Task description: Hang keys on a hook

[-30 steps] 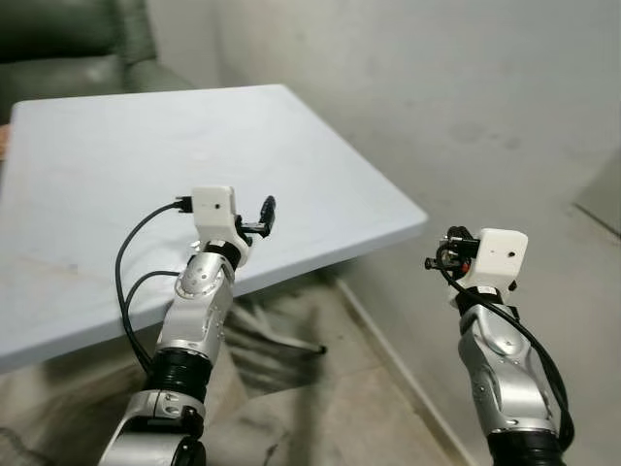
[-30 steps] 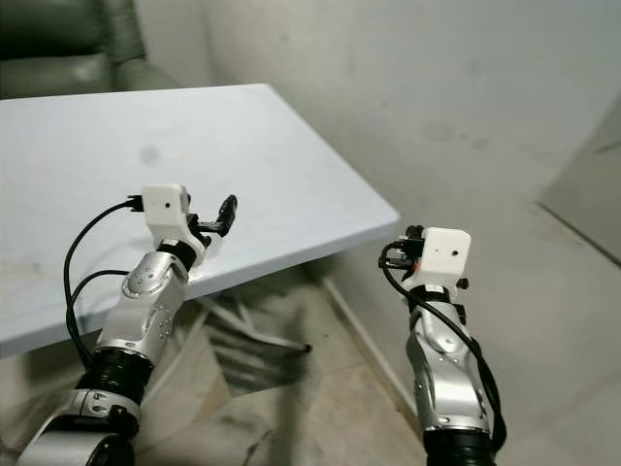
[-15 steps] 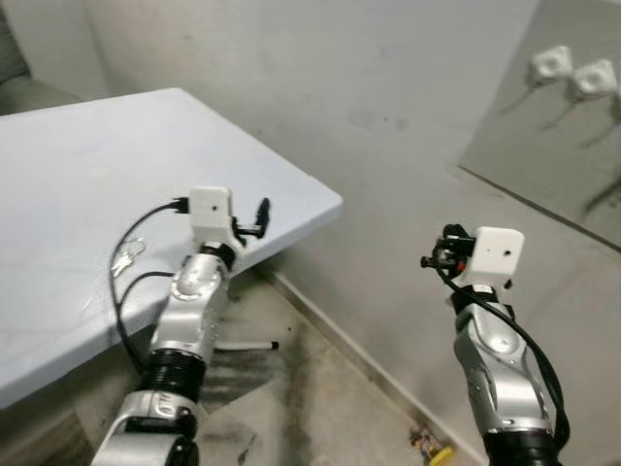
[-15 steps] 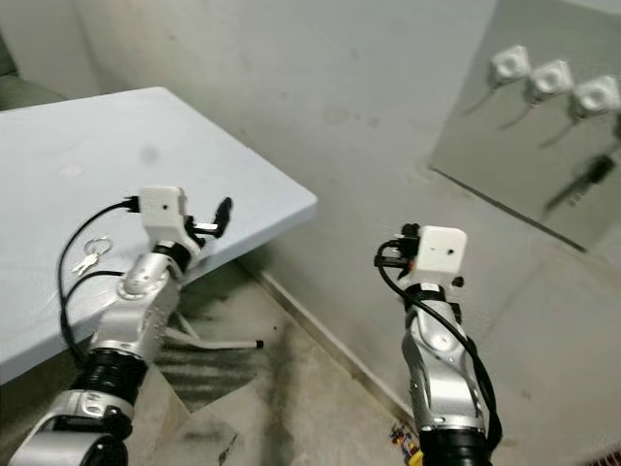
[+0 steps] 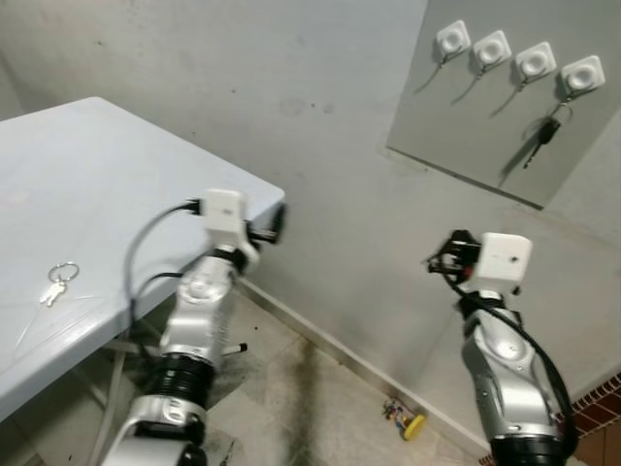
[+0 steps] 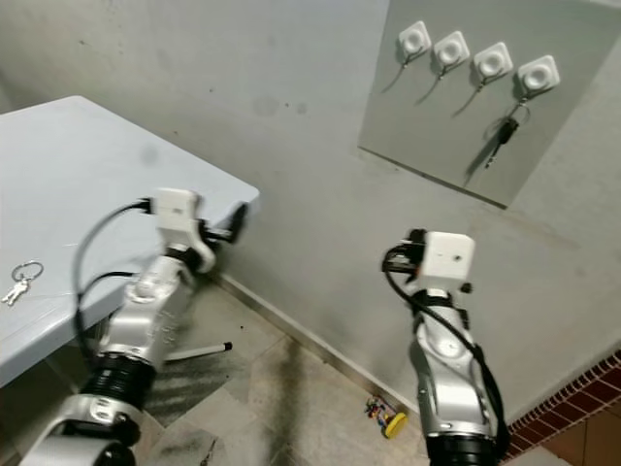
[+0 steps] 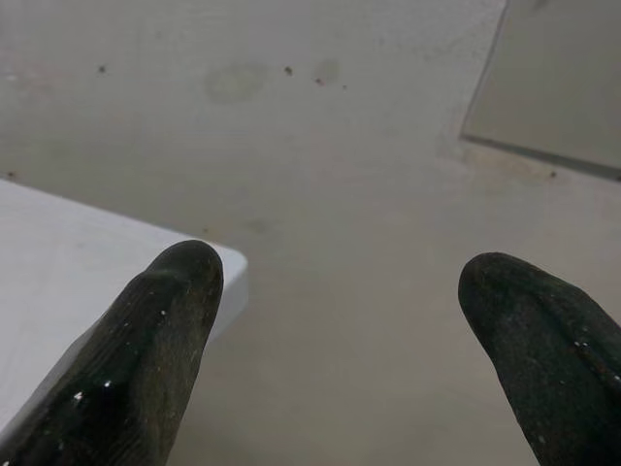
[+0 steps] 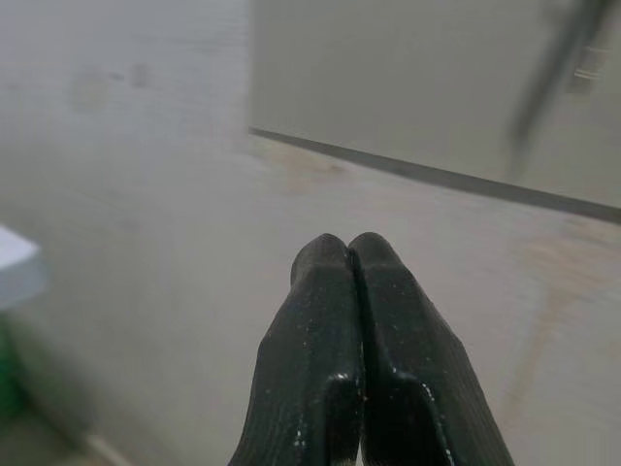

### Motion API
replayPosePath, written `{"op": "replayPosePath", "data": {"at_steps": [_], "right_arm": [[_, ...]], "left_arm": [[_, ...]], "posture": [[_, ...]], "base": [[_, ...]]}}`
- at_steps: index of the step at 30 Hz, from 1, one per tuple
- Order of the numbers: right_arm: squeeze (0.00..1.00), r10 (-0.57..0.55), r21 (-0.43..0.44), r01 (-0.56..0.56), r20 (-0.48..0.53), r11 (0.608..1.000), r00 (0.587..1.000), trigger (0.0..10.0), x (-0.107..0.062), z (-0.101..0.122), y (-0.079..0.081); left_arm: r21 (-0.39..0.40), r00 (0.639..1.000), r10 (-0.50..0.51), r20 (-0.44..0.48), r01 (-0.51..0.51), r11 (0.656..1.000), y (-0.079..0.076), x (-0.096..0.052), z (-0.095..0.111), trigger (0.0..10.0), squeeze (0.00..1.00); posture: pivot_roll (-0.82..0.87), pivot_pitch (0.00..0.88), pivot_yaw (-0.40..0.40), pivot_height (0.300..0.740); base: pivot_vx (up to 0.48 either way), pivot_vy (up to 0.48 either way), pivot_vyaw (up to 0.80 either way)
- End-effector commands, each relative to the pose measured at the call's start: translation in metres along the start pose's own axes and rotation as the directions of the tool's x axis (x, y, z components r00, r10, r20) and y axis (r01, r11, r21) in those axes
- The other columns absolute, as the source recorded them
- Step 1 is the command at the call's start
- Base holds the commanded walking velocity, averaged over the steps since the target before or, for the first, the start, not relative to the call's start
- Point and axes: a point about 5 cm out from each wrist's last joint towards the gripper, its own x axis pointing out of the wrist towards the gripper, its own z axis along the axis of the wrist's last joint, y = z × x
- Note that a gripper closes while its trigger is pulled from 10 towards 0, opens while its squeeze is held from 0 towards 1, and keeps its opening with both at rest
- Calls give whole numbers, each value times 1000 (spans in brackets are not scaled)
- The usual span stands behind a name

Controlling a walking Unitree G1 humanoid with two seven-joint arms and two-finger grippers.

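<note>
A small bunch of silver keys [image 5: 58,282] on a ring lies on the pale blue table [image 5: 116,184], near its front edge at the far left. On the wall to the upper right hangs a grey board [image 5: 466,126] with several white hooks [image 5: 492,47]. A dark key [image 5: 541,133] dangles from the rightmost hook [image 5: 582,73]. My left gripper [image 5: 275,223] is open and empty, held past the table's corner, well to the right of the keys. The left wrist view has its fingers [image 7: 165,340] wide apart. My right gripper [image 8: 347,243] is shut on nothing, raised below the board.
The bare grey wall [image 5: 320,116] runs close behind the table and both arms. A small yellow object [image 5: 408,419] lies on the stained floor by the skirting. Red brick edging [image 5: 597,408] is at the bottom right. Table legs [image 6: 199,349] stand under the table.
The camera has swung to the right: the table has slid to the left of the picture and the hook board has come fully into view. Both grippers have moved and turned a little but keep their state.
</note>
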Motion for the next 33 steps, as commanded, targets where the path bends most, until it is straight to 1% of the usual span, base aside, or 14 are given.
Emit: {"op": "replayPosePath", "data": {"at_steps": [1, 6, 10, 13, 18, 22, 33], "right_arm": [[0, 12, -3, -12, 37, 1000, 999, 10000, 1, 8, 3], [0, 45, 3, -45, 54, 999, 998, 10000, -5, 10, 5], [0, 77, 6, -77, 58, 997, 995, 10000, -13, 8, 7], [0, 78, 8, -78, 57, 997, 995, 10000, -15, 7, 7], [0, 76, 18, -77, 57, 997, 995, 10000, -17, 6, 12], [0, 73, 25, -75, 64, 997, 995, 10000, -18, 7, 15], [0, 50, 36, -52, 63, 998, 997, 10000, -20, 7, 12]], "left_arm": [[28, 1000, -18, 9, 18, 999, 0, -2, 2, 10000, 0], [8, 997, -80, 23, 80, 997, -12, -12, -1, 10000, 0], [-12, 995, -96, 31, 96, 995, -13, -20, -1, 10000, 0], [-12, 995, -97, 31, 97, 995, -12, -21, -1, 10000, 0], [-11, 995, -95, 31, 95, 995, -6, -22, 3, 10000, 0], [-9, 994, -102, 27, 103, 995, -6, -21, 6, 10000, 0], [-6, 993, -115, 20, 115, 993, -6, -20, 8, 10000, 0]], "posture": [[3, 0, -47, 740], [2, 0, -43, 740], [-1, 0, -39, 740], [-1, 0, -36, 740], [-2, 0, -22, 740], [-5, 0, -17, 740], [-17, 0, -3, 740]], "base": [[0, 0, 0], [0, 0, 0], [0, 0, 0], [0, 0, 0], [406, 0, 0], [438, 0, 0], [470, 0, 0]]}}
